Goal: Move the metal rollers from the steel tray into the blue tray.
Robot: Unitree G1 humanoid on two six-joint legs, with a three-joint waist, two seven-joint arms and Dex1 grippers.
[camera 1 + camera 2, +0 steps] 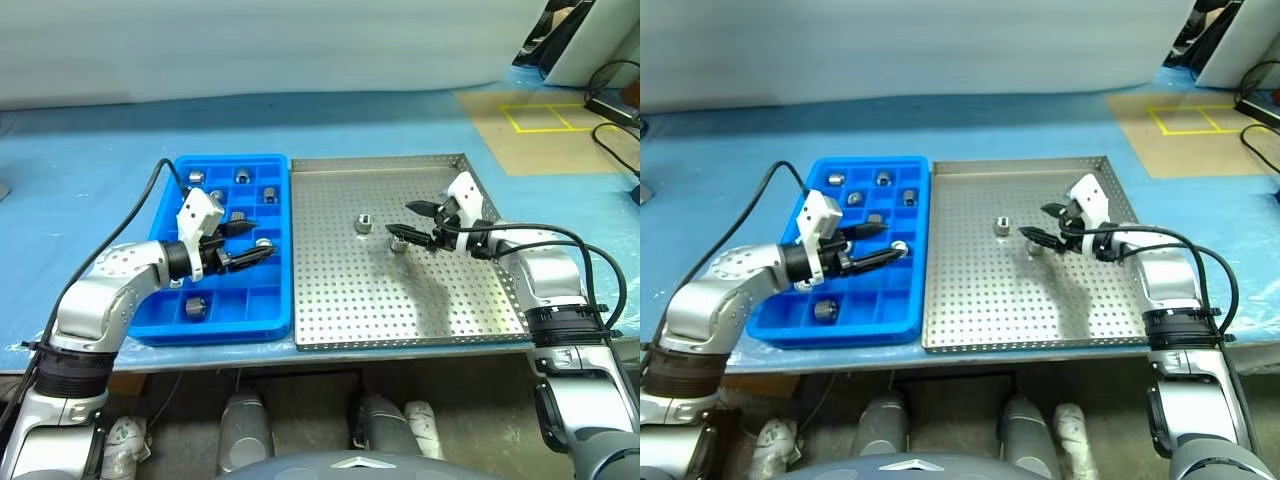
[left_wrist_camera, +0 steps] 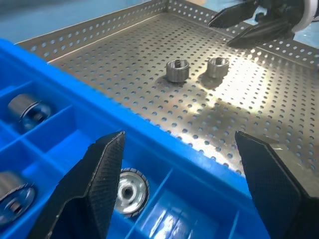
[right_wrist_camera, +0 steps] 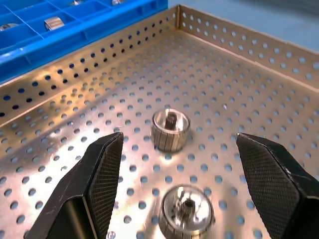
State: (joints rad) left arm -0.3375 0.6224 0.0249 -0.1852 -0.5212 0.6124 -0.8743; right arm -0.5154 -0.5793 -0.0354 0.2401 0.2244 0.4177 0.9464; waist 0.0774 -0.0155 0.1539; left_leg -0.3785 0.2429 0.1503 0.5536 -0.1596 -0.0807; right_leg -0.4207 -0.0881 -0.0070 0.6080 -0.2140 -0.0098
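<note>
Two metal rollers [image 1: 364, 223] [image 1: 398, 243] lie near the middle of the steel tray [image 1: 470, 320]. My right gripper [image 1: 400, 220] hovers open just above the nearer roller [image 3: 186, 211], nothing between its fingers; the other roller [image 3: 170, 130] lies just beyond. The blue tray [image 1: 275, 325] sits against the steel tray's left side and holds several rollers in its compartments. My left gripper [image 1: 263, 238] hangs open and empty over the blue tray's right column, above a roller [image 2: 130, 185] lying in a compartment.
Both trays rest on a blue-covered table [image 1: 90, 180]. A brown mat with yellow tape [image 1: 540, 120] and black cables [image 1: 615, 100] lie at the far right. Cables trail from both wrists.
</note>
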